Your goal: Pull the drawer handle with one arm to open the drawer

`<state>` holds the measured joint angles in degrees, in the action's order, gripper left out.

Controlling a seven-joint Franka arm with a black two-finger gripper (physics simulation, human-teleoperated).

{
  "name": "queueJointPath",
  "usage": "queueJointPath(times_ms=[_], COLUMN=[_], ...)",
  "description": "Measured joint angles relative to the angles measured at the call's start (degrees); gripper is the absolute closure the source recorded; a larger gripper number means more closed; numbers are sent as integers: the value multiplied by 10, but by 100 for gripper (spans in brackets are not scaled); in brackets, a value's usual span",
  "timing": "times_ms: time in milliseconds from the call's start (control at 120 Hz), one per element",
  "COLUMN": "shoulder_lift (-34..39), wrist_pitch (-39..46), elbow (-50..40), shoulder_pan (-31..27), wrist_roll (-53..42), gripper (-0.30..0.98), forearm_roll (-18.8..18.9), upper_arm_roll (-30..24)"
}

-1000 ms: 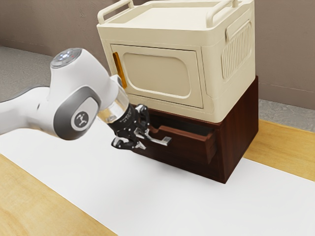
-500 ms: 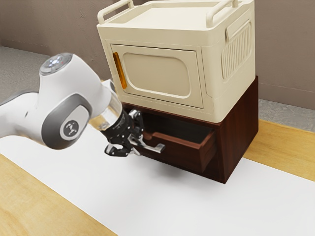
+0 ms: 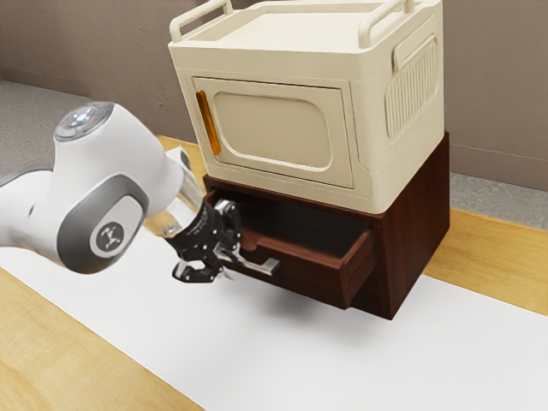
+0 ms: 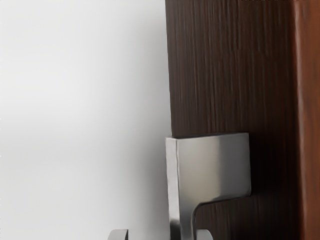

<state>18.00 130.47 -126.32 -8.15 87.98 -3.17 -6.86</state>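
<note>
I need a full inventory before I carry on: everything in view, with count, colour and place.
Cabinet: one, cream, on the drawer unit
Cabinet door: one, cream, front, closed
Door handle: one, orange, on the door
Top rails: two, cream, cabinet top
Drawer unit: one, dark brown, under the cabinet
Drawer: one, reddish brown, partly out
Drawer handle: one, silver, on the drawer front
Sheet: one, white, on the table
Table: one, light wood
Wall: brown, behind
Floor: grey, behind
Arm: one, white and grey
Tool: one, black, open around the drawer handle
</note>
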Motion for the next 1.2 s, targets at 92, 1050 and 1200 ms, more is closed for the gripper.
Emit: queueJointPath(times_ms=[92,1050,1200], shoulder_lift=[8,95,113], wrist_pitch=[0,0,0], elbow=[-9,-90,-106], shoulder_pan=[1,11,16], wrist_roll=[2,25,26], gripper=[60,60,59], forearm_roll=[0,3,3], upper_arm_roll=[0,2,3])
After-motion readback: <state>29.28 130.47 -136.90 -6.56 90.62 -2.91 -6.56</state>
